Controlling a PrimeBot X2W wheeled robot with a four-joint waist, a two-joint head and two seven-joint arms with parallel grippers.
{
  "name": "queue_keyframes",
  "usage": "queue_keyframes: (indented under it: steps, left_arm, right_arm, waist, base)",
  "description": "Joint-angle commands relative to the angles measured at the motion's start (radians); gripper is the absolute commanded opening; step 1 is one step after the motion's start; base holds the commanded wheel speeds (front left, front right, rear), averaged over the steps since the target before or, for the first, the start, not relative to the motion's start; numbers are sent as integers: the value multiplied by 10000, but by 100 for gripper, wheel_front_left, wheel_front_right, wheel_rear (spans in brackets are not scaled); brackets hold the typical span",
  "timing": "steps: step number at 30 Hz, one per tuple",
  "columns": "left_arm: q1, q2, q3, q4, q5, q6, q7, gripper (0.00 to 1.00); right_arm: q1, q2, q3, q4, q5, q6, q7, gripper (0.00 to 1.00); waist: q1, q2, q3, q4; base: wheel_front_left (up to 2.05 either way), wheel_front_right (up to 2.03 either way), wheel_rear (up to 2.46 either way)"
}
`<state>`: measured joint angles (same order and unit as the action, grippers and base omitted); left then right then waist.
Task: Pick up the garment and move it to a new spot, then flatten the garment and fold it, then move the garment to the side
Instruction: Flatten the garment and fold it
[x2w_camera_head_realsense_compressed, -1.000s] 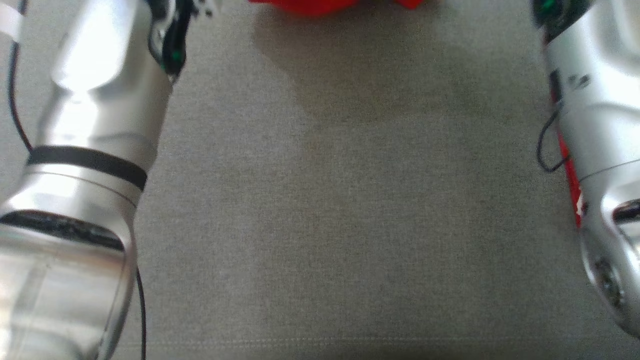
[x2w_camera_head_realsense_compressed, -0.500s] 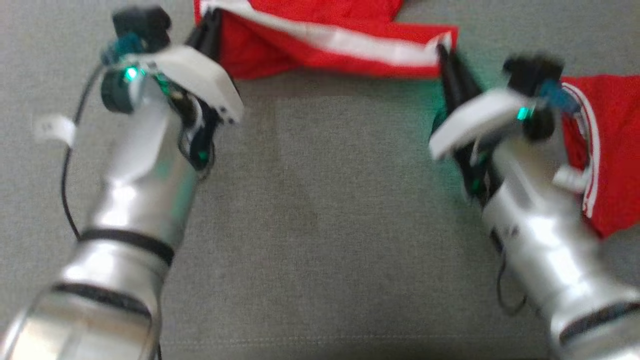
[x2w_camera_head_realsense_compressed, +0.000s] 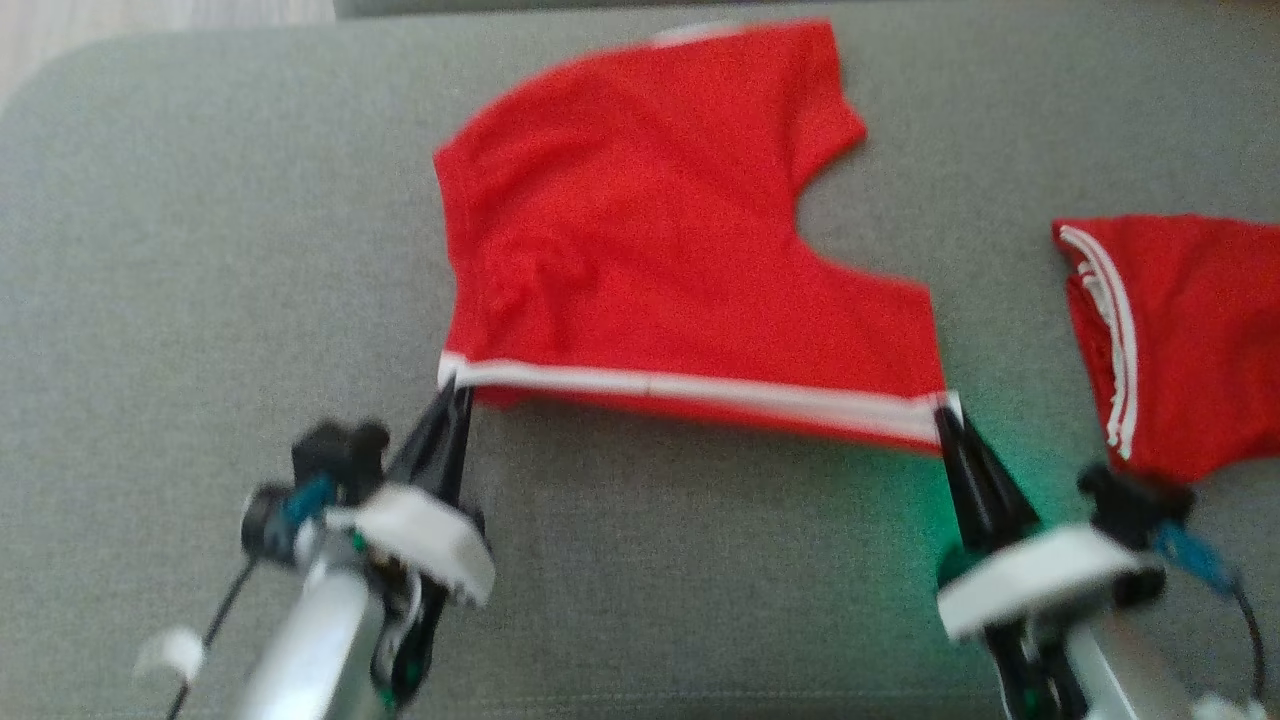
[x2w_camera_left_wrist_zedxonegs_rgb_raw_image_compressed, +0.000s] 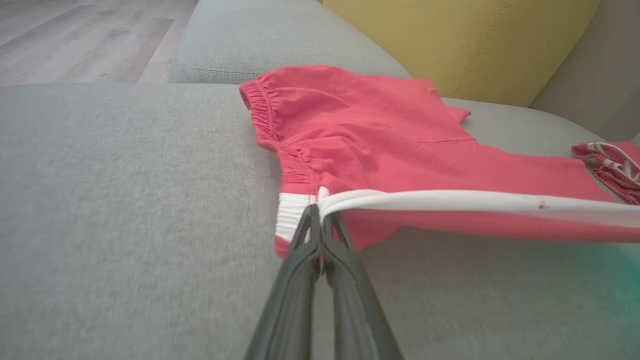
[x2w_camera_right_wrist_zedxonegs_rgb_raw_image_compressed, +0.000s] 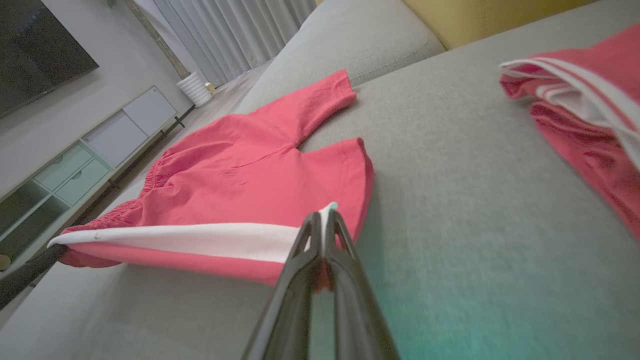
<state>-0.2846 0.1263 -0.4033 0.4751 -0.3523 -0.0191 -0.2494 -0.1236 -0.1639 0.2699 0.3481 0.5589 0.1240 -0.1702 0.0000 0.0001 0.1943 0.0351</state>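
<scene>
Fingertips of my left gripper (x2w_camera_head_realsense_compressed: 452, 385) are pressed together on one end of the white side stripe (x2w_camera_head_realsense_compressed: 700, 388). My right gripper (x2w_camera_head_realsense_compressed: 943, 405) is pinched shut the same way on the other end. The band runs nearly straight between them, lifted a little off the grey fabric sofa cushion (x2w_camera_head_realsense_compressed: 200, 250). Half a second ago only that banded edge and a bunched strip of red sat at the top of the head view. Now the whole pair of red cotton shorts (x2w_camera_head_realsense_compressed: 640, 260) lies spread out beyond the stripe. Much of that shift is my arms drawing the shorts back toward me, and the cloth now looks laid out. That would put me in the flattening step, with folding not yet begun. The shorts' long axis runs across me, along the stripe. The gathered waistband (x2w_camera_left_wrist_zedxonegs_rgb_raw_image_compressed: 262, 107) is at my left and the two leg openings point right. A second red, white-striped garment (x2w_camera_head_realsense_compressed: 1190, 340) lies apart on the right.
</scene>
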Motion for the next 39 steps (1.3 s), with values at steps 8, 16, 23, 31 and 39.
queue_keyframes:
  steps: [8,16,23,31,39]
  left_arm:
    - [2333,720,610,-2609,-345,717,657,0]
    - [4573,1269,729,-5568,-505,1747,2278,0]
    - [4768,1270,715,-6379,-791,1825,2725,0]
    - [2315,1291,650,-5082,-1212,734,2997,0]
    - [-536,713,589,-2815,-1547,-143,2759,0]
  right_arm:
    - [3342,783,-1187,-3821,-1189,67,1953,0]
    - [5312,1110,-1871,-5900,-1531,67,3420,0]
    - [4907,1132,-2350,-6236,-1526,67,3682,0]
    - [1690,649,-2335,-4996,-1787,67,3985,0]
    - [-2370,12,-1757,-1957,-1275,67,3893,0]
  waist:
    - [0,-1,-1060,20]
    - [0,-1,-1551,-33]
    - [0,-1,-1336,69]
    - [0,-1,-420,437]
    - [0,-1,804,818]
  base:
    - [0,0,0]
    - [0,0,0]
    - [0,0,0]
    - [0,0,0]
    - [0,0,0]
